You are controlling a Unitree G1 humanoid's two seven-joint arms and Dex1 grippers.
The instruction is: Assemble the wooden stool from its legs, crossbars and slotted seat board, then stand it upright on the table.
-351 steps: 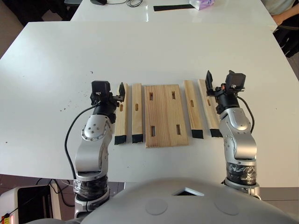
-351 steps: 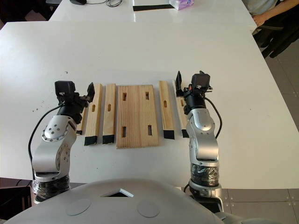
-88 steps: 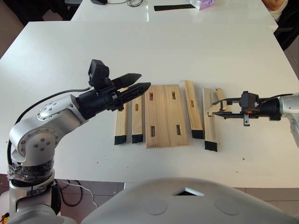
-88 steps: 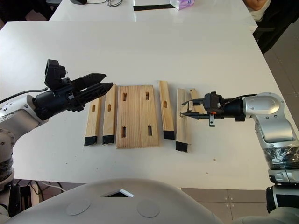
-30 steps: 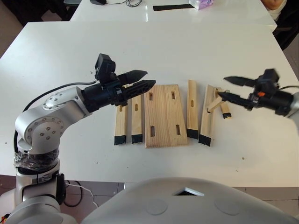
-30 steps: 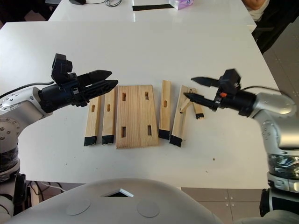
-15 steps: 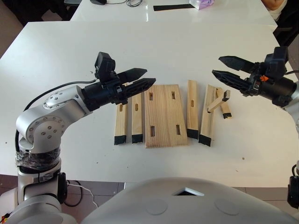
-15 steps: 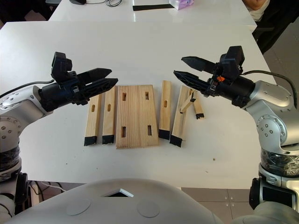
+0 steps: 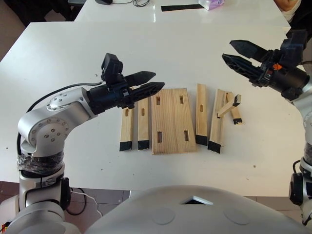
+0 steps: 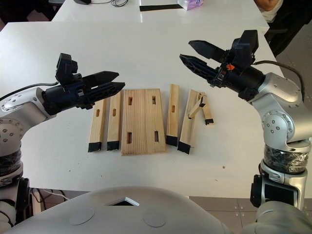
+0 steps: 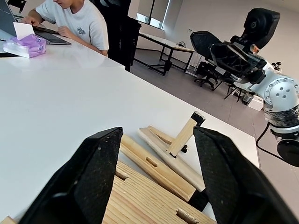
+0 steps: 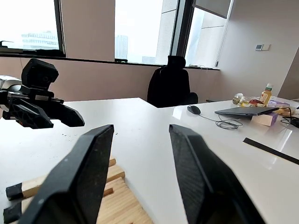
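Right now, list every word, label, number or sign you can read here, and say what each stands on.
No text can be read.
On the seat board and legs: bare wood, no marks.
On the bottle: label too small to read.
On the tissue pack: nothing legible.

Seat board (image 9: 173,121) flat on table (image 9: 170,53)

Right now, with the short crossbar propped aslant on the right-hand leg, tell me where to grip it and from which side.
I'd take the short crossbar just below its raised black-tipped end, from above on the right side with the right gripper, closing across its narrow width. That end stands off the table; the low end rests on the leg, leaving less room.
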